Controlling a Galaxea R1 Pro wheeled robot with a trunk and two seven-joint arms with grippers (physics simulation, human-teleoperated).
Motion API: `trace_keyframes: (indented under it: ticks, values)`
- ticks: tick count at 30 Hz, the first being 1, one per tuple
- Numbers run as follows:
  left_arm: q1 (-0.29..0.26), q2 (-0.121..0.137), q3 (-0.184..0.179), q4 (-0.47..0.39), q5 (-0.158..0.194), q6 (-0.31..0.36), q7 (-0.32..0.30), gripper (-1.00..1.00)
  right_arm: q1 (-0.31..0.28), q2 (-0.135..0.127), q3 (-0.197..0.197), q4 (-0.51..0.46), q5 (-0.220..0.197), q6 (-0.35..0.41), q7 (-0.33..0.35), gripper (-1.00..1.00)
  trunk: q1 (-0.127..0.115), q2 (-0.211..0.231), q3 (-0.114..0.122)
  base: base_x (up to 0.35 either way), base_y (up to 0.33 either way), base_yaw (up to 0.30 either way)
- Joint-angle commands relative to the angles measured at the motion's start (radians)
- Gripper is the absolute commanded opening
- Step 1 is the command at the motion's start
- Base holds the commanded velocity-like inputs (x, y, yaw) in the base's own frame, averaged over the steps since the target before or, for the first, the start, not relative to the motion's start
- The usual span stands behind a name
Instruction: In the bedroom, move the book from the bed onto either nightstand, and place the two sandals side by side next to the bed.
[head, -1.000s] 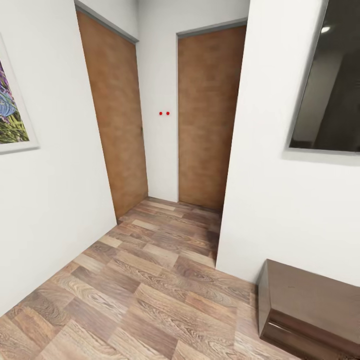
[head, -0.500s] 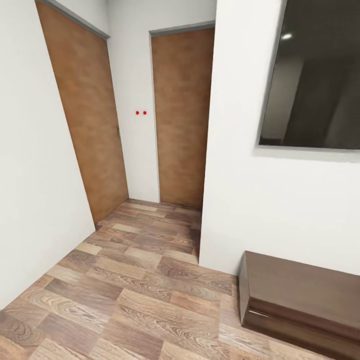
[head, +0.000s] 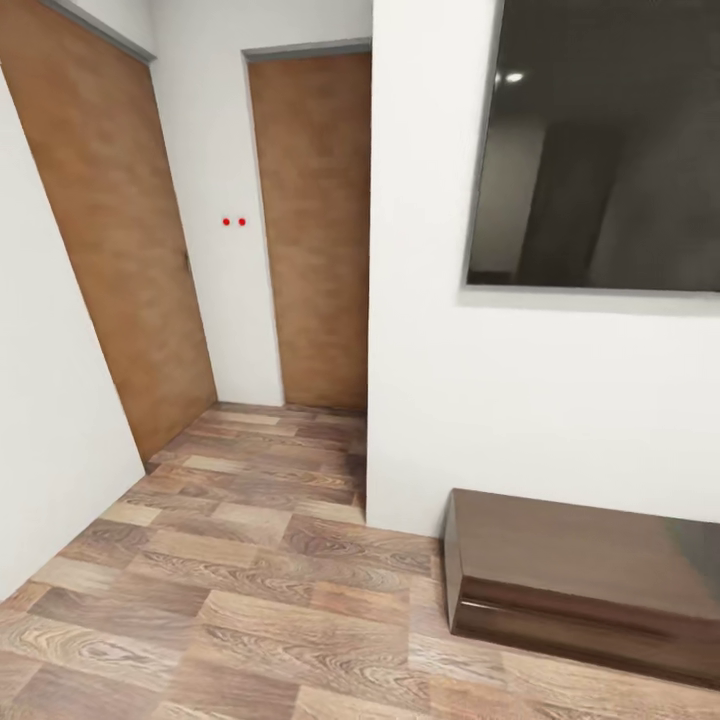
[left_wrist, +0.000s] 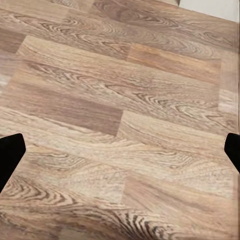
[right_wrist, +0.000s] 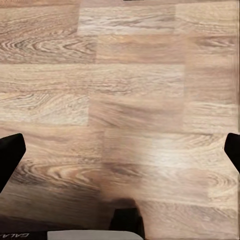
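Note:
The book, the bed and the two sandals are out of view. A low dark brown glossy TV cabinet stands on the wood-plank floor against the white wall at the lower right of the head view. My left gripper (left_wrist: 120, 155) hangs open over bare floor planks, its black fingertips (left_wrist: 10, 152) spread far apart with nothing between them. My right gripper (right_wrist: 120, 155) is open too, above bare planks, and holds nothing.
Two brown doors (head: 312, 230) (head: 100, 240) close off a short alcove at the back left. A white wall corner (head: 372, 300) juts out beside it. A dark wall-mounted TV (head: 600, 150) sits above the low cabinet. Open floor (head: 220, 600) lies ahead and to the left.
The head view has swung to the right: the lavender picture has left the frame, the doors have slid left, and more of the low cabinet and TV shows. That is camera motion.

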Motion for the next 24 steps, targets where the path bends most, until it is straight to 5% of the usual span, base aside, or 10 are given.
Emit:
trace_keyframes:
  ticks: [1,11,16,19,24]
  values:
    - [0.000,0.000,0.001,0.000,0.008,-0.002,-0.001,1.00,-0.001,0.000,0.000,0.000,-0.010,0.002,0.005,1.00,0.000,-0.001,-0.002,0.000,0.000,-0.250]
    - [0.000,0.004,0.008,0.057,0.026,-0.002,0.002,1.00,-0.001,0.003,0.003,0.002,-0.008,-0.001,0.002,1.00,0.000,-0.001,-0.011,0.000,0.000,-0.218]
    - [0.000,0.000,0.049,0.085,0.103,0.001,0.008,1.00,-0.001,0.005,0.000,0.094,-0.009,-0.009,0.003,1.00,0.000,-0.001,-0.017,0.000,0.000,-0.180]
    - [0.001,0.004,0.066,0.122,0.133,-0.014,0.006,1.00,-0.001,0.002,0.000,0.161,-0.010,-0.130,0.006,1.00,0.000,-0.001,-0.021,0.000,0.000,-0.065]
    - [0.002,0.008,0.069,0.131,0.133,-0.024,0.007,1.00,-0.001,0.003,0.000,0.176,-0.008,-0.198,0.005,1.00,0.000,-0.001,-0.027,0.000,0.000,-0.064]
